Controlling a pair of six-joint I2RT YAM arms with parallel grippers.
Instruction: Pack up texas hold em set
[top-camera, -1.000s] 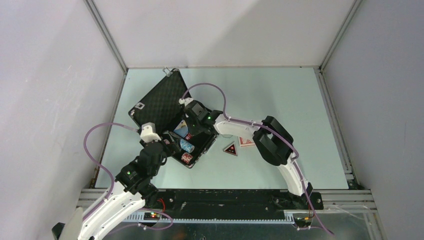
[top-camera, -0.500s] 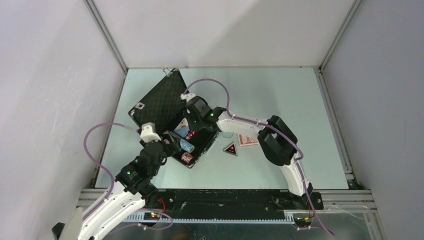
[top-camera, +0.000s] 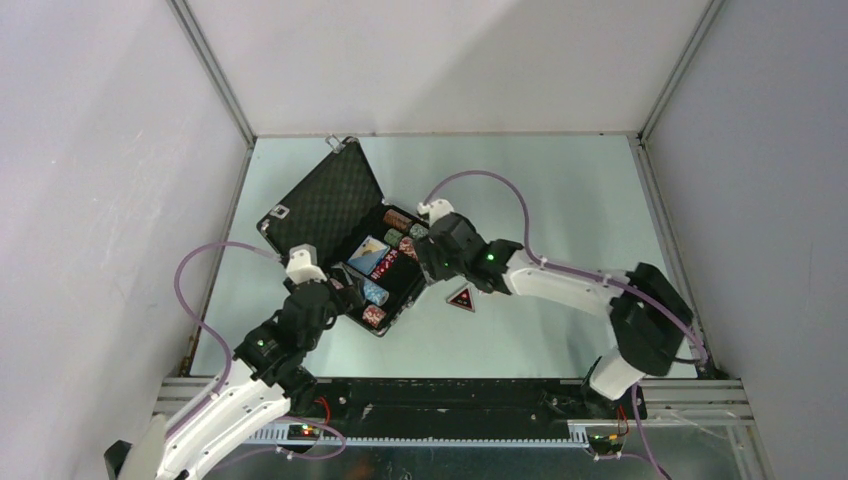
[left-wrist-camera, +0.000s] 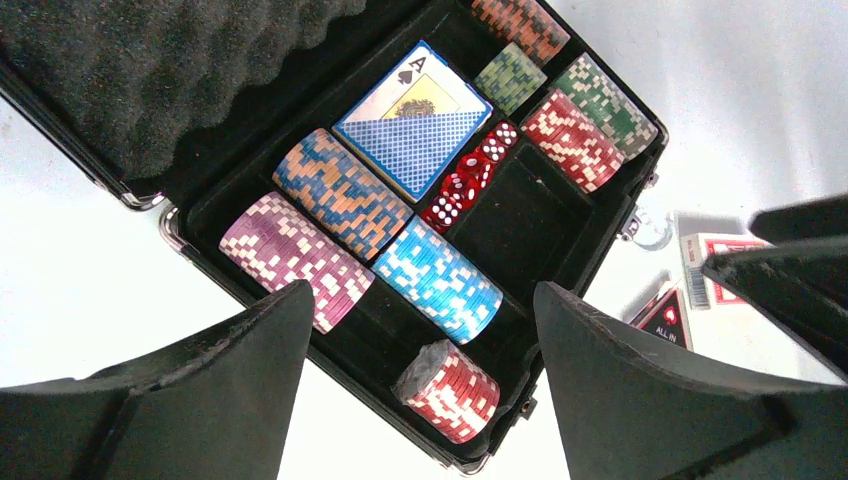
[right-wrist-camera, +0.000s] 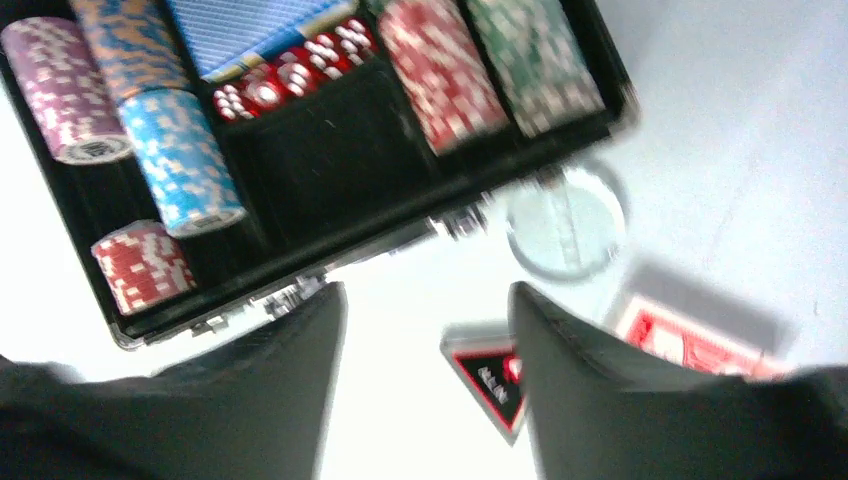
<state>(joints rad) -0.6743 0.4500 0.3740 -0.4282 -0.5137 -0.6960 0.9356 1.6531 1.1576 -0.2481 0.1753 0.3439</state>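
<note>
Right arm is swinging back out of the case (top-camera: 325, 205), where it was reaching in before, and the blue deck (left-wrist-camera: 412, 120) is now lying inside. Its gripper (right-wrist-camera: 425, 295) is hanging over the front edge of the case, near the clear disc. Its fingers (right-wrist-camera: 290, 380) are standing wide apart and holding nothing. The left gripper (left-wrist-camera: 420, 300) is hovering over the near corner of the case, at the lower left of the top view. It is spread apart too, with nothing in it.

The case is lying open left of the middle of the top view. Chips (left-wrist-camera: 435, 280) and red dice (left-wrist-camera: 470, 180) are sitting inside by the blue deck. One slot beside the dice is showing bare. The triangle, the red deck (right-wrist-camera: 690, 345) and a clear disc (right-wrist-camera: 565, 225) are waiting on the table (top-camera: 560, 200), just beside the case.

I think the triangle is coming next. It is lying flat and thin, so the fingers may be scraping the table and sliding it away instead of lifting it. Going down too close to the case could be shoving the whole case. The right wrist picture is looking blurry, so the aim may be off.
</note>
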